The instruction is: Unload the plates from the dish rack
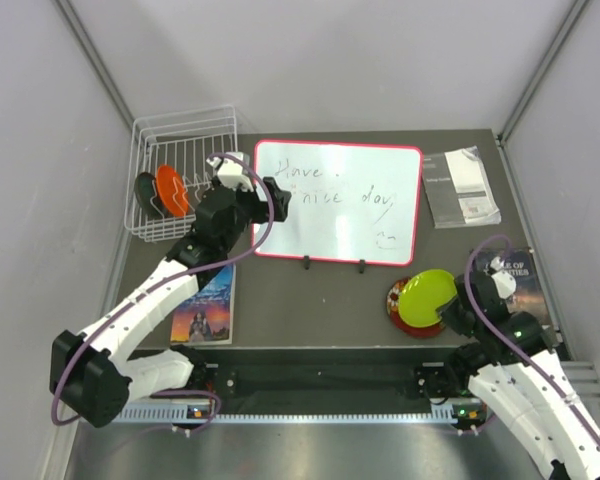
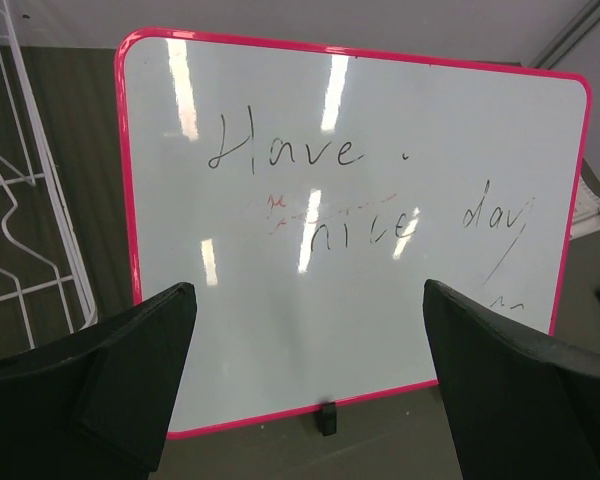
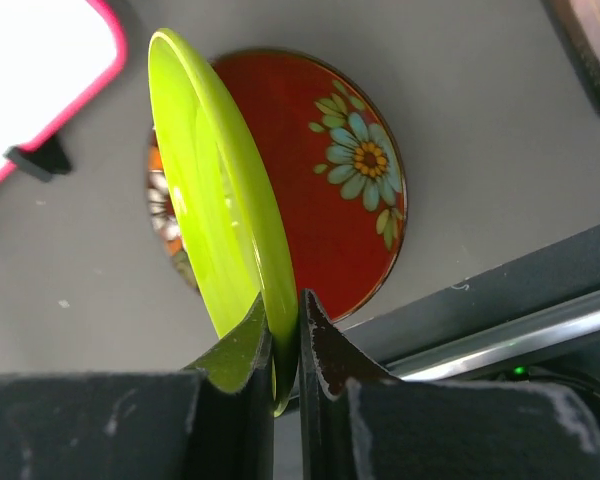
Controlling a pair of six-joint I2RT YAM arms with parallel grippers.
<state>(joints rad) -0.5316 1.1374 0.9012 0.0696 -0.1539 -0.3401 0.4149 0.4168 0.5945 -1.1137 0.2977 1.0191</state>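
The white wire dish rack [image 1: 180, 140] stands at the back left, and its wires [image 2: 20, 200] show at the left edge of the left wrist view. An orange plate [image 1: 172, 190] and a dark teal plate [image 1: 146, 193] stand upright in it. My left gripper [image 1: 276, 196] hovers right of the rack in front of the whiteboard's left edge, open and empty [image 2: 310, 300]. At the front right, my right gripper [image 3: 285, 320] is shut on the rim of the lime green plate [image 3: 215, 200] [image 1: 427, 293], held tilted just above the red flowery plate [image 3: 330, 170] [image 1: 400, 305] lying on the table.
A red-framed whiteboard [image 1: 337, 203] [image 2: 380, 200] with handwriting stands in the middle of the table. A book [image 1: 205, 308] lies at the front left, a booklet [image 1: 461, 185] at the back right, and a dark book [image 1: 520, 272] beside the right arm.
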